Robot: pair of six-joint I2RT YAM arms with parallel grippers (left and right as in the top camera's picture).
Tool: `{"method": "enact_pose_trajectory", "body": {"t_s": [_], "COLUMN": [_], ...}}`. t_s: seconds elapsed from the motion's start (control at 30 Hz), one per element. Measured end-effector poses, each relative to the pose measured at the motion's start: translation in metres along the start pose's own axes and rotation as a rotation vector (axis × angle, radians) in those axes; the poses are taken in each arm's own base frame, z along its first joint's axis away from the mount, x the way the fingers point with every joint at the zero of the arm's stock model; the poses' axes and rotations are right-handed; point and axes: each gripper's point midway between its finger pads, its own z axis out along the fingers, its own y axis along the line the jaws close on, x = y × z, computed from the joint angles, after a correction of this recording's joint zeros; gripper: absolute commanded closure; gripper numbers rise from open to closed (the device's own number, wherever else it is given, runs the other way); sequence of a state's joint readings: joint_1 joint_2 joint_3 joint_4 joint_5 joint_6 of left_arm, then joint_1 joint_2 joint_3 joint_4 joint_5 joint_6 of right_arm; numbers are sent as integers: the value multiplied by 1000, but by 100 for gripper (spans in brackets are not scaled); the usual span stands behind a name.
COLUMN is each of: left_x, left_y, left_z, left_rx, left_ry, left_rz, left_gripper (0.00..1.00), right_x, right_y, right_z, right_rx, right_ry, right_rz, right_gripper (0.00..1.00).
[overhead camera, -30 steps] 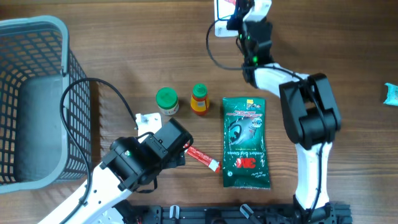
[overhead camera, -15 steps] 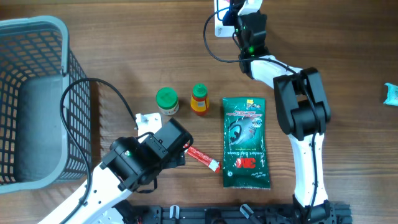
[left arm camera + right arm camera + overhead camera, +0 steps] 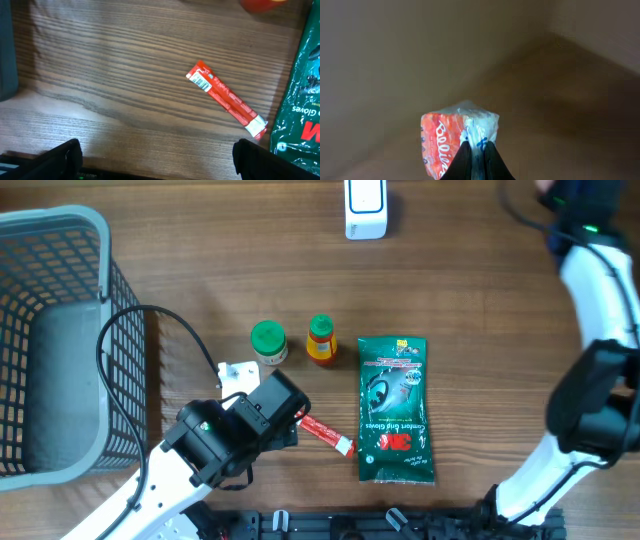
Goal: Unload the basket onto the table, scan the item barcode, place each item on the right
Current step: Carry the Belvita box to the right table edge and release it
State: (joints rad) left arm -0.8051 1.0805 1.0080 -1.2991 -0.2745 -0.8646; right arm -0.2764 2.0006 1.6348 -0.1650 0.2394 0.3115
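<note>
Protruding from between the almost-closed fingers of the right gripper [image 3: 476, 156], an orange-and-white packet [image 3: 451, 140] is seen in the right wrist view. It is clamped at its lower edge, with only a blurred brown background behind it. In the overhead view the packet cannot be made out. There the right arm is stretched to the top right corner, well apart from the white scanner [image 3: 365, 208] at the far edge of the table [image 3: 200, 260]. The left gripper [image 3: 157, 162] is held wide open, nothing in it, well above the table. A red tube [image 3: 226, 100] lies ahead of its fingers, just beside a green glove pack [image 3: 396, 408].
</note>
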Motion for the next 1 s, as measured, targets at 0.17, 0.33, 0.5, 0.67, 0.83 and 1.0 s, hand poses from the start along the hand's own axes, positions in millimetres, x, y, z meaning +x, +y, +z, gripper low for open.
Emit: {"method": "enact_pose_trajectory", "body": {"t_s": [0.17, 0.33, 0.5, 0.67, 0.83, 1.0], "left_x": [0, 0, 0, 0, 0, 0], "left_y": [0, 0, 0, 0, 0, 0], "left_z": [0, 0, 0, 0, 0, 0], "left_rx": [0, 0, 0, 0, 0, 1], "left_ry": [-1, -1, -1, -1, -1, 0], "left_rz": [0, 0, 0, 0, 0, 0], "left_gripper": [0, 0, 0, 0, 0, 0], "right_x": [27, 65, 87, 57, -23, 14], "right_y": [-152, -220, -245, -213, -89, 0], "right_z": [30, 42, 38, 11, -88, -159], "right_rx": [275, 389, 436, 342, -55, -282], "right_ry": [120, 229, 299, 278, 191, 444], "right_rz": [95, 140, 163, 181, 264, 401], "right_gripper": [95, 79, 1, 0, 0, 0]}}
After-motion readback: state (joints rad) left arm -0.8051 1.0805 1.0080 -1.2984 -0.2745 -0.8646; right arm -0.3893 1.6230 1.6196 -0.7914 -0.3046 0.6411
